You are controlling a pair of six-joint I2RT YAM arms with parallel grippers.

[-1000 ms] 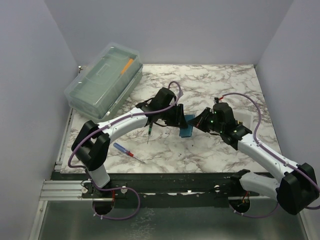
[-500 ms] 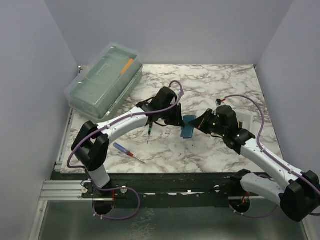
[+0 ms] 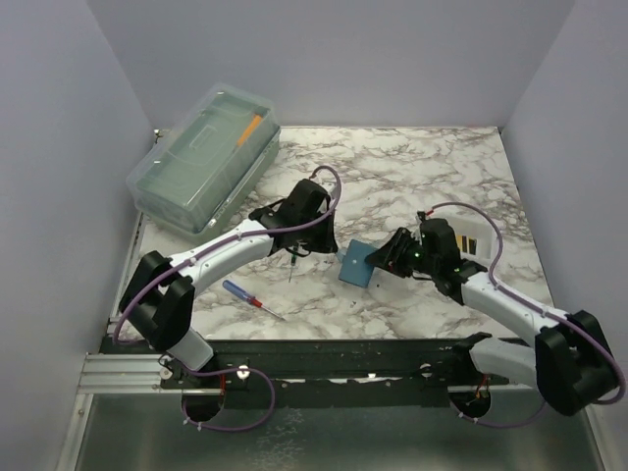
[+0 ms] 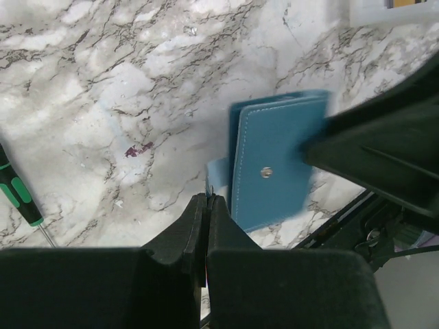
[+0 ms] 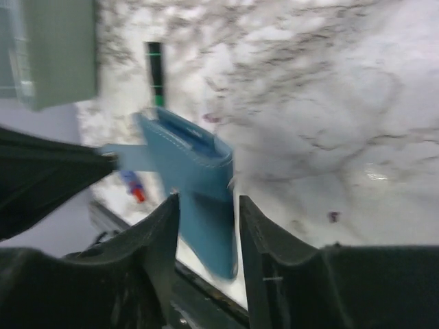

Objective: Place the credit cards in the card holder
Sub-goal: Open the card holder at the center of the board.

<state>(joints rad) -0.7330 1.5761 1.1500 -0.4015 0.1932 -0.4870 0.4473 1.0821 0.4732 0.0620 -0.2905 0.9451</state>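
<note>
With no card in yet, I see the folded card holder (image 3: 355,265) mid-worktop, my left gripper (image 4: 207,199) pinched shut apparently on its tab, my right gripper (image 5: 206,202) part-open around it, grip unclear, and the credit cards (image 3: 472,241) near the right edge.

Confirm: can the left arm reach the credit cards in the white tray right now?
Probably not directly. The credit cards sit in the white tray on the far right, and the right gripper, jaws astride the teal card holder, lies between them and the left gripper, whose jaws are shut.
</note>
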